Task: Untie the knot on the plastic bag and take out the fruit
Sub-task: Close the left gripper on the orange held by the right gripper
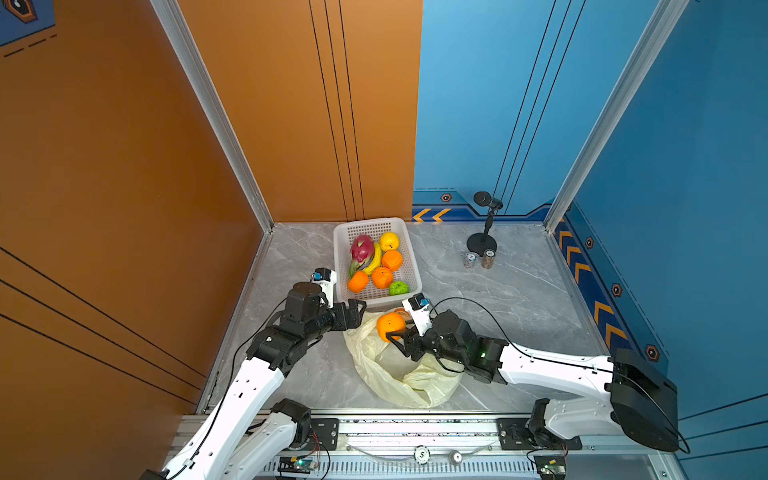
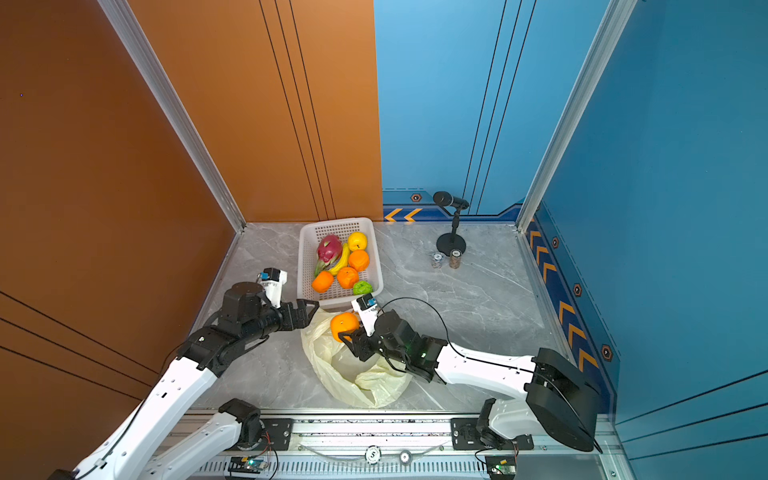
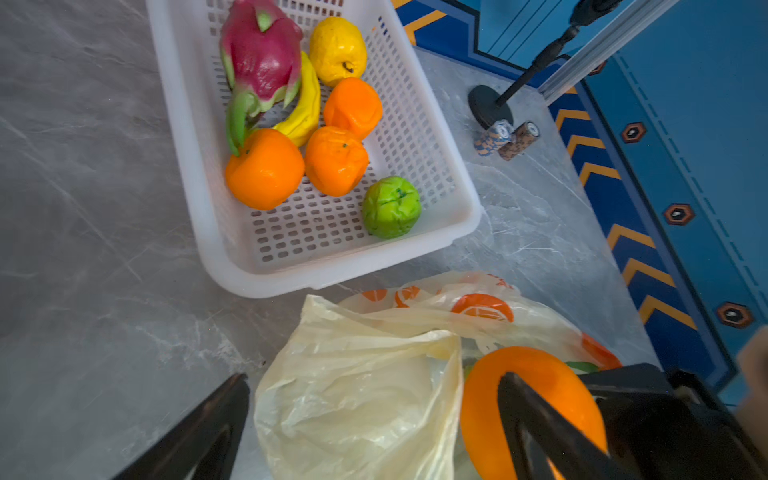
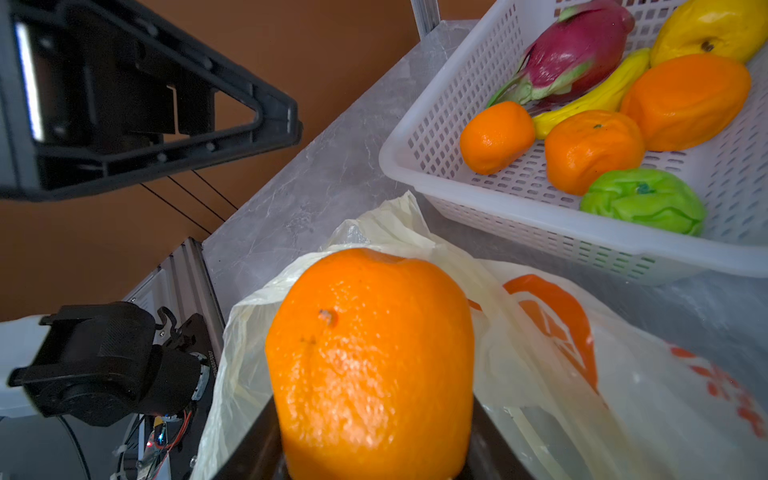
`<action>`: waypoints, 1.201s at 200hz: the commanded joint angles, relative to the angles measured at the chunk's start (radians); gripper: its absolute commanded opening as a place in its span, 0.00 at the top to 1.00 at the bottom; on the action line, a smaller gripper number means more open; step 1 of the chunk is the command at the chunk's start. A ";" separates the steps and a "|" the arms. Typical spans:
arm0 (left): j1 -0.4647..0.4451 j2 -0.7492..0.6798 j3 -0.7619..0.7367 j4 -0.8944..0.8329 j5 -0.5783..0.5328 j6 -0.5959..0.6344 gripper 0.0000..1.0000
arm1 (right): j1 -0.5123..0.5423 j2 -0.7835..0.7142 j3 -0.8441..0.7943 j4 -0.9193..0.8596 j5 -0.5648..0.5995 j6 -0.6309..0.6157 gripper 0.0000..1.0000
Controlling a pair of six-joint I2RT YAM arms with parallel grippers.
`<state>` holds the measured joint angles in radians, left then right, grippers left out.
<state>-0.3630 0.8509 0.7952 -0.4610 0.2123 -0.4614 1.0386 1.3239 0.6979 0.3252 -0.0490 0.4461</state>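
The plastic bag lies crumpled on the table in front of the basket, its mouth slack and open; no knot shows. My right gripper is shut on an orange, held just above the bag's far end. My left gripper stands open with nothing in it, over the bag's left edge beside that orange. More fruit lies in the basket: a dragon fruit, a yellow fruit, three oranges, a green fruit.
The white perforated basket stands at the back, just beyond the bag, with a banana among the fruit. A microphone stand and two small rolls are at the back right. Walls enclose the table on three sides.
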 commanded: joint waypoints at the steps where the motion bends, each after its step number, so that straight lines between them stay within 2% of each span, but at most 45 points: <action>1: -0.026 0.034 0.035 0.084 0.166 -0.079 0.05 | -0.017 -0.031 0.033 0.061 0.008 0.012 0.56; 36: -0.070 0.087 0.049 0.191 0.243 -0.151 0.04 | -0.030 -0.046 0.060 0.108 0.001 0.019 0.55; 80: -0.083 0.131 0.034 0.337 0.344 -0.224 0.06 | -0.048 -0.021 0.103 0.174 -0.027 0.038 0.55; 96: -0.084 0.129 0.030 0.361 0.348 -0.239 0.12 | -0.048 -0.013 0.112 0.180 -0.033 0.039 0.55; 100: -0.083 0.128 0.029 0.363 0.347 -0.240 0.19 | -0.048 -0.012 0.111 0.182 -0.033 0.040 0.55; 119: -0.083 0.121 0.028 0.368 0.341 -0.247 0.37 | -0.048 -0.009 0.108 0.190 -0.032 0.048 0.54; 136: -0.082 0.119 0.020 0.396 0.355 -0.261 0.50 | -0.048 -0.009 0.103 0.190 -0.032 0.055 0.49; 153: -0.077 0.118 0.020 0.417 0.364 -0.272 0.57 | -0.050 -0.015 0.100 0.184 -0.028 0.057 0.43; 186: -0.062 0.121 0.063 0.380 0.331 -0.245 0.58 | -0.048 -0.049 0.097 0.155 -0.010 0.054 0.22; 240: -0.034 0.208 0.183 0.230 0.189 -0.128 0.61 | -0.047 -0.144 0.099 0.040 0.048 0.048 0.10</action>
<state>-0.4152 1.0134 0.9112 -0.1429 0.4877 -0.6685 0.9928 1.2350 0.7788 0.4347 -0.0456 0.4984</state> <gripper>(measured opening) 0.447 0.888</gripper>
